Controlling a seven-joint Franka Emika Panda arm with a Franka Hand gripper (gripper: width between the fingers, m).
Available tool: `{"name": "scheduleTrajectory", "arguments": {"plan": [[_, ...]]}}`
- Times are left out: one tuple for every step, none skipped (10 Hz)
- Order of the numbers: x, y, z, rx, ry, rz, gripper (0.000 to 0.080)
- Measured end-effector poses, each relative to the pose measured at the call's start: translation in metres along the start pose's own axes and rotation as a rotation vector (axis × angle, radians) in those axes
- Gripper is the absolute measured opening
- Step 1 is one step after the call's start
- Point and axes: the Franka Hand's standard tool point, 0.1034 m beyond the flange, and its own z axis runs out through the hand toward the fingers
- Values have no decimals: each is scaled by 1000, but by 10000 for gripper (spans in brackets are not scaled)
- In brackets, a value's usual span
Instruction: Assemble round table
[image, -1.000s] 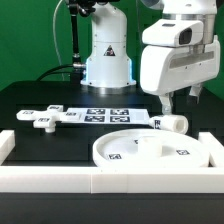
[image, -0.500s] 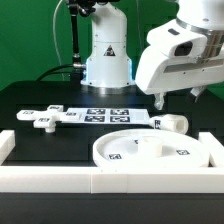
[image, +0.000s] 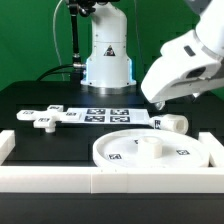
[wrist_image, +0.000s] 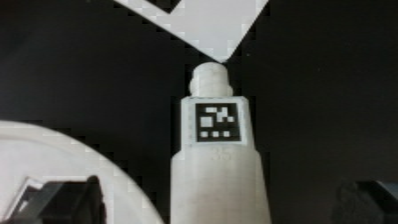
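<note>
Tilted further over than a moment ago, the arm is still at the exterior view's right. At that view's left the lobed foot piece (image: 40, 117) lies flat on the black table (image: 30, 95), with the marker board (image: 105, 113) beside it. The round disc (image: 150, 150) sits nearer the front. The short post (image: 172, 123) lies on its side just past the disc's rim. The gripper (image: 156, 102) hangs above the post, fingers (wrist_image: 63, 200) spread wide, holding nothing.
</note>
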Motion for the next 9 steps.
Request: {"name": "scheduleTrajectory", "arguments": {"plan": [[1, -1, 4, 5, -58, -11, 649], [2, -2, 5, 9, -89, -12, 649], [5, -1, 4, 8, -74, -11, 649], [5, -1, 5, 8, -74, -11, 649], [5, -1, 6, 9, -75, -11, 649], [8, 0, 13, 8, -74, 12, 649], [12, -1, 21, 8, -71, 38, 649], [14, -4, 26, 6, -78, 66, 649], [15, -5, 31, 10, -86, 67, 649]]}}
